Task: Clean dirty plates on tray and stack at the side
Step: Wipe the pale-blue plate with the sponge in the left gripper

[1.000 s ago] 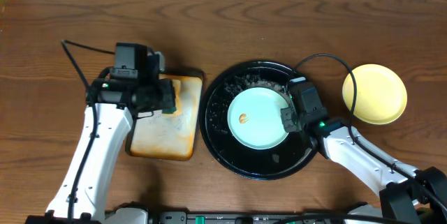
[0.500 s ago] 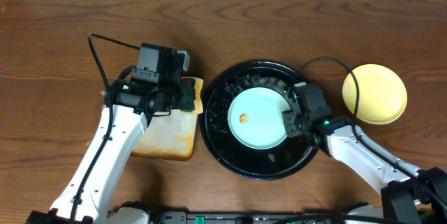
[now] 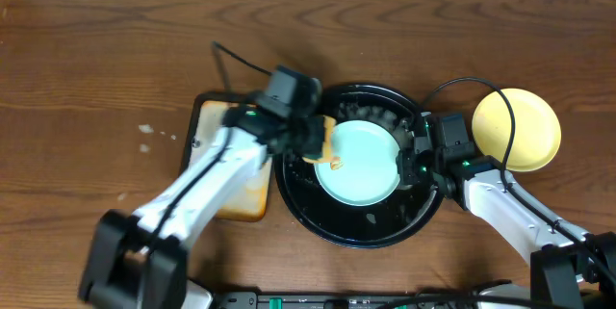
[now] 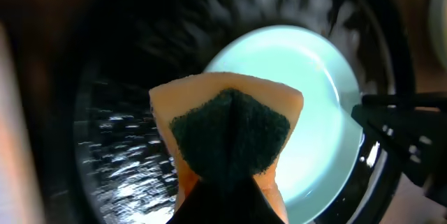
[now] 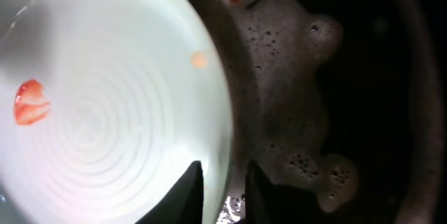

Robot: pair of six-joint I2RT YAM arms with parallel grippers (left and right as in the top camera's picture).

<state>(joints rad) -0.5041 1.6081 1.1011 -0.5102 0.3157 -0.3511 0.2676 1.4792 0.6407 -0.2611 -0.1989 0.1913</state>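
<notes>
Folded sponge [image 4: 227,130] clamped in left end effector [image 4: 225,182], mint plate [image 4: 321,98] just beyond it. That plate's rim is between right end effector's open fingers; sudsy black tray [image 5: 391,77] alongside.

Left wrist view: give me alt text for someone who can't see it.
The left hand pinches a folded orange sponge, green scouring side up, over a mint-green plate. The plate sits in a wet black tray.
</notes>
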